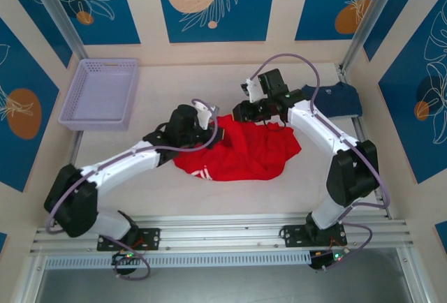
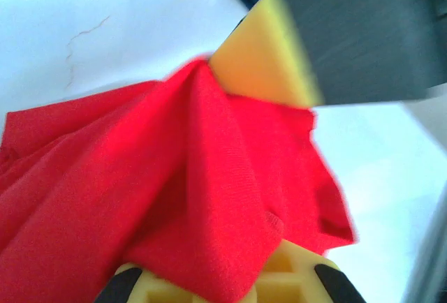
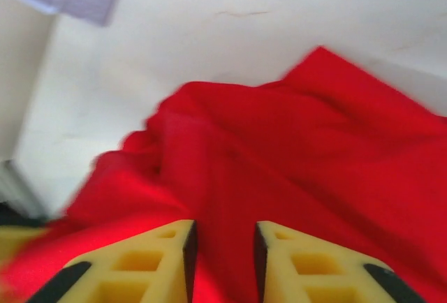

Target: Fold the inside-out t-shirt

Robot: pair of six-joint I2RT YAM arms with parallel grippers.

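Red t-shirt lies crumpled at the middle of the table. Left gripper is clenched on its edge. Right gripper has its jaws parted, grasping nothing. Spreading stage, by judgement. Next, the right gripper needs a fresh hold on an edge.

Grippers: black-bodied left gripper and right gripper.
Fingers: yellow moulded pads with hollow square cells and black edges.
Arm links: glossy white shells behind the grippers, on the left arm and right arm.
Joints: black housings, bulkiest farthest back.
Cables: lavender-grey cords looping back from each wrist.
Bases: black plates, farthest from the fingers.
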